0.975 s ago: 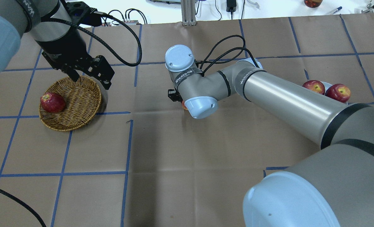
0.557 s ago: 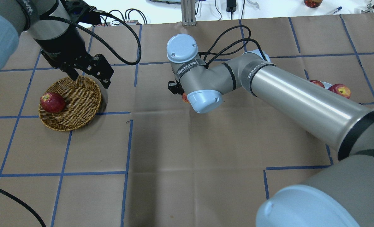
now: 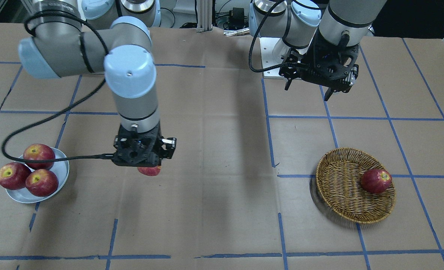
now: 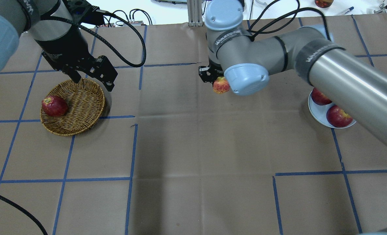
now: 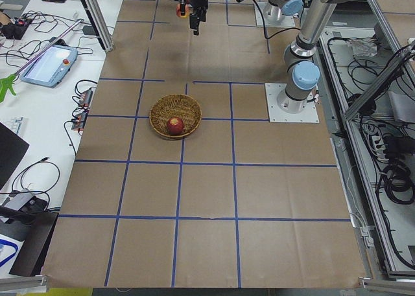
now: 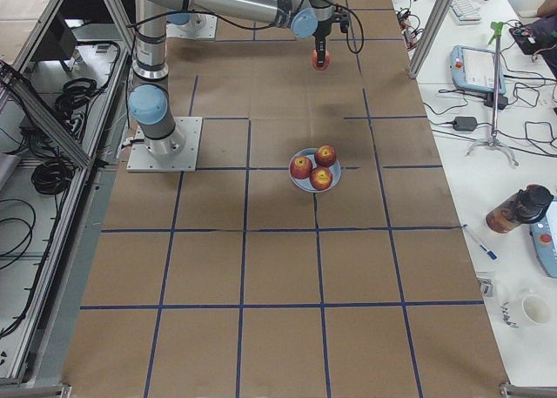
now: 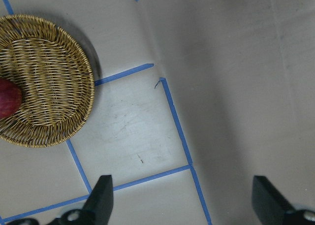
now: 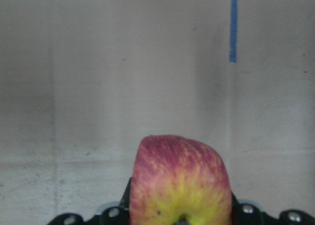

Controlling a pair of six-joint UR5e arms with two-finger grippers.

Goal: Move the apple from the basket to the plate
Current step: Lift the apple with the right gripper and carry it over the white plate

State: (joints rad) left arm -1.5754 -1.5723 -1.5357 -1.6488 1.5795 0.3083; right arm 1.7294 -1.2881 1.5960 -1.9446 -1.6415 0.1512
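Apple [image 4: 220,86]: light red with a yellow blush, hanging above the surface between basket and plate, somewhat nearer the plate, touching neither.
Right claw [image 3: 147,161]: pointing down, closed on the apple from both sides; the fruit shows below the black fingers.
Right arm: reaches in from the right of the overhead view and passes over part of the plate.
Plate [image 3: 60,170]: pale blue-grey, at the right of the overhead view, carrying three red apples [image 3: 39,155] close together.
Basket [image 3: 341,191]: round brown wicker, at the left of the overhead view, with one dark red apple [image 3: 375,180] lying against its left rim.
Left claw [image 4: 93,80]: spread wide and holding nothing, raised above the far edge of the basket.
Surface [image 4: 193,156]: brown paper marked into squares by blue tape lines.
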